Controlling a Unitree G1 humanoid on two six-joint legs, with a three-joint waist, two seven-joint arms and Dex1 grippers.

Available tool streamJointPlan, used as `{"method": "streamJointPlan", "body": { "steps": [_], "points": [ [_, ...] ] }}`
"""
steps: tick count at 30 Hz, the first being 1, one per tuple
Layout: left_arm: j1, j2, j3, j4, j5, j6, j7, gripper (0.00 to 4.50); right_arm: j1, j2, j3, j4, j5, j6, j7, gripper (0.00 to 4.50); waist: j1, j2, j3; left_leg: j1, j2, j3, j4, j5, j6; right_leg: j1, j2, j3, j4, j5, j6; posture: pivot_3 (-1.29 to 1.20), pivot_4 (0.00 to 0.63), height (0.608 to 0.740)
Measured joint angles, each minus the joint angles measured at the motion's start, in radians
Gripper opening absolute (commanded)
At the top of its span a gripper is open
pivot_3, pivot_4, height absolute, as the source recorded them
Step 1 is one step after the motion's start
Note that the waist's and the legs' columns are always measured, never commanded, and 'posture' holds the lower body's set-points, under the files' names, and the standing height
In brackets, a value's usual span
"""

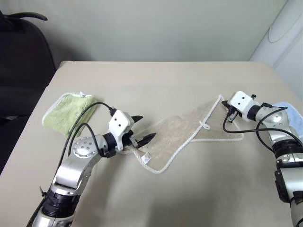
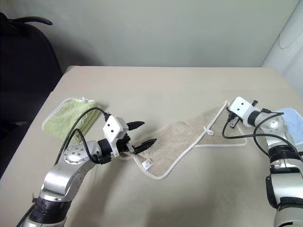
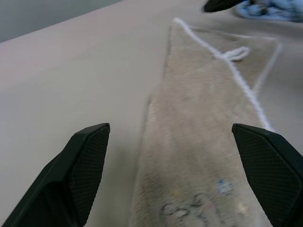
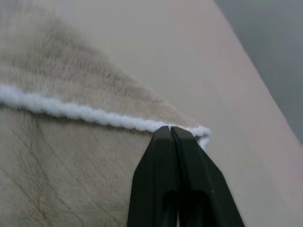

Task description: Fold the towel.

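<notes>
Beige table against pale wall; dark chair at left. Towel lying folded diagonally mid-table, between lime-green towel and blue towel. Left gripper level over towel's near end, fingers spread wide, empty. Right gripper pinched closed at towel's corded far corner. Faint printed mark visible from left wrist.

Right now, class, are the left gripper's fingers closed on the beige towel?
No: the left gripper stands wide open, its fingers either side of the beige towel.
</notes>
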Motion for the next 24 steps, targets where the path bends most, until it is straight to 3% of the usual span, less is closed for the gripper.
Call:
{"method": "streamJointPlan", "body": {
  "steps": [10,17,24],
  "points": [
    [-0.032,-0.036,-0.052,0.002,0.02,-0.019,-0.018,4.5,-0.196,-0.036,0.261,0.236,-0.372,-0.181,-0.268,4.41,-0.006,0.001,0.0,-0.002,0.002,0.0,0.0,-0.005,0.009,-0.003,-0.001,-0.001,0.0,0.002,-0.002,0.0,0.15,0.74],
    [0.067,-0.042,-0.038,0.0,0.028,-0.033,0.009,4.5,-0.282,0.007,0.42,0.306,-0.583,-0.193,-0.544,4.41,-0.009,0.002,0.0,-0.003,0.003,0.0,0.0,-0.006,0.01,-0.005,-0.001,-0.001,0.0,0.002,-0.003,0.0,0.15,0.74],
    [0.074,-0.071,-0.013,-0.04,0.029,-0.032,0.055,4.5,-0.348,0.07,0.507,0.343,-0.692,-0.144,-0.656,4.41,-0.008,0.003,0.0,-0.007,0.003,0.0,0.0,-0.005,0.01,-0.009,-0.001,-0.002,0.0,0.003,-0.005,0.0,0.15,0.74]
  ]
}}
